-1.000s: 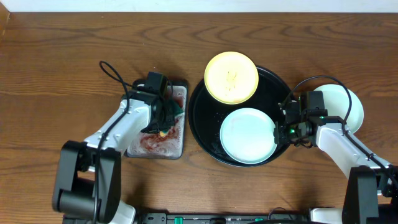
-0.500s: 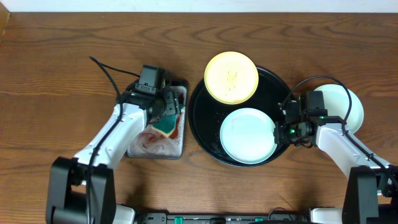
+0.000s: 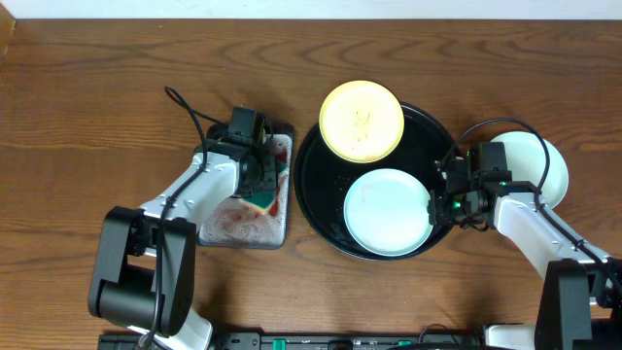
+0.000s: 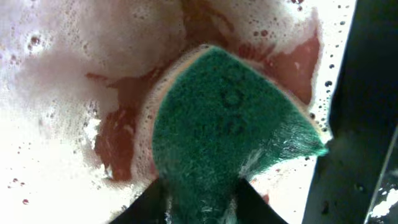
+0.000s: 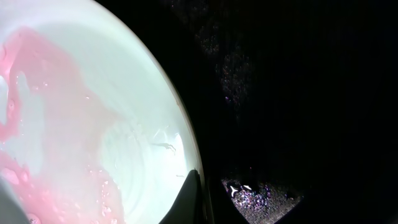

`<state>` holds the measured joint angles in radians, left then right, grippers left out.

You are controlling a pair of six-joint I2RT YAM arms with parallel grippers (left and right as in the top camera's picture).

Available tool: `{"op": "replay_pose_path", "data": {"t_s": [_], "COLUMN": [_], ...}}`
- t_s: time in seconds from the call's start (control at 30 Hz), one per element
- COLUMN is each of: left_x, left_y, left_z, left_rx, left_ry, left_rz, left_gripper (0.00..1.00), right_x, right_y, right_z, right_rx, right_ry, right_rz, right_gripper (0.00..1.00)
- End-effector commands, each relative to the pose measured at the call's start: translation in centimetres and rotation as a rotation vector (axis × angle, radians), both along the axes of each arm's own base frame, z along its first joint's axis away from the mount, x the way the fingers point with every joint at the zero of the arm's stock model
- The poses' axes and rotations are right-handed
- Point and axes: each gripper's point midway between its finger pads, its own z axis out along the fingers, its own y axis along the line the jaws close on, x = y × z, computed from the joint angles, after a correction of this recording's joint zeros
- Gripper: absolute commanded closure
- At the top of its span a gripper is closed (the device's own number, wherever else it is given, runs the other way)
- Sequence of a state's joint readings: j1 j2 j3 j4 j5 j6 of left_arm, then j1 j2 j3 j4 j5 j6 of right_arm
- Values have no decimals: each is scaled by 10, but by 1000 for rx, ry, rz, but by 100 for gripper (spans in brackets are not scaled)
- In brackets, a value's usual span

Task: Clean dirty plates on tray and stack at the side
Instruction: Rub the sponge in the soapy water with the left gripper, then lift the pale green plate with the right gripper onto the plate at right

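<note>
The black tray (image 3: 321, 185) holds a mint-blue plate (image 3: 387, 211) at its front. A pale yellow plate (image 3: 362, 121) rests over the tray's far-left rim. A second mint-blue plate (image 3: 539, 160) lies on the table at the right, partly under my right arm. My right gripper (image 3: 439, 201) is shut on the right rim of the mint-blue plate on the tray. In the right wrist view that plate (image 5: 93, 124) has pink smears, with my gripper's finger (image 5: 198, 199) over its rim above the tray (image 5: 298, 93). My left gripper (image 3: 255, 175) is shut on a green sponge (image 3: 265, 199).
A small grey metal tray (image 3: 238, 228) with white foam and red liquid sits left of the black tray. The sponge (image 4: 230, 130) is over its right part, in the foam (image 4: 50, 93). A black cable loops behind my left arm.
My left arm swung its wrist and shifted the sponge about on the small metal tray. My right arm and the plates have not moved.
</note>
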<state>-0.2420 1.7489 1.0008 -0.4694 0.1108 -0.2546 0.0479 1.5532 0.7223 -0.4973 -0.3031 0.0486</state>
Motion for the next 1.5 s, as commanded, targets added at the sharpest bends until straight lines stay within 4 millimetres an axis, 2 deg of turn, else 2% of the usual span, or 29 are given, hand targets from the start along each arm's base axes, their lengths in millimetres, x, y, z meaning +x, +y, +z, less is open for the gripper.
{"op": "replay_pose_path", "data": {"t_s": [0.0, 0.27, 0.3, 0.33, 0.4, 0.43, 0.6, 0.77, 0.9, 1.03, 1.13, 1.17, 1.33, 1.47], "left_x": [4, 5, 6, 6, 5, 3, -11, -30, -35, -35, -35, -35, -35, -35], "left_y": [20, 28, 27, 26, 19, 14, 4, 8, 9, 9, 9, 9, 9, 9], "left_z": [-4, 5, 7, 9, 13, 14, 14, 10, 9, 9, 9, 9, 9, 9], "left_rx": [104, 77, 67, 55, 13, -14, -72, -48, -40, -41, -41, -40, -38, -38], "left_ry": [-5, -14, -19, -21, -17, -9, 55, 135, 156, 156, 155, 156, 155, 155], "left_rz": [9, 188, 214, 230, 222, 214, 194, 196, 198, 198, 198, 198, 198, 198], "left_gripper": [92, 92, 84, 59, 23, 18, 17, 17, 17, 16, 17, 16, 16, 16], "right_x": [-4, 4, 6, 8, 10, 11, 12, 6, -3, -9, -8, -5, 27, 48], "right_y": [2, 3, 3, 3, 3, 3, 3, 3, 3, 3, 10, 12, 11, -4], "right_z": [-3, -1, -1, 0, 1, 1, 1, -4, -11, -14, -10, -6, 42, 81], "right_rx": [-7, -5, -5, -4, -4, -3, -3, -3, -4, 2, 43, 49, 36, -53], "right_ry": [15, -21, -29, -35, -46, -51, -53, -43, -24, -2, -9, -22, -193, -336], "right_rz": [6, 6, 6, 6, 6, 6, 6, 6, 6, 8, 21, 25, 45, 17], "right_gripper": [99, 98, 98, 98, 97, 96, 88, 83, 86, 99, 99, 99, 99, 99]}}
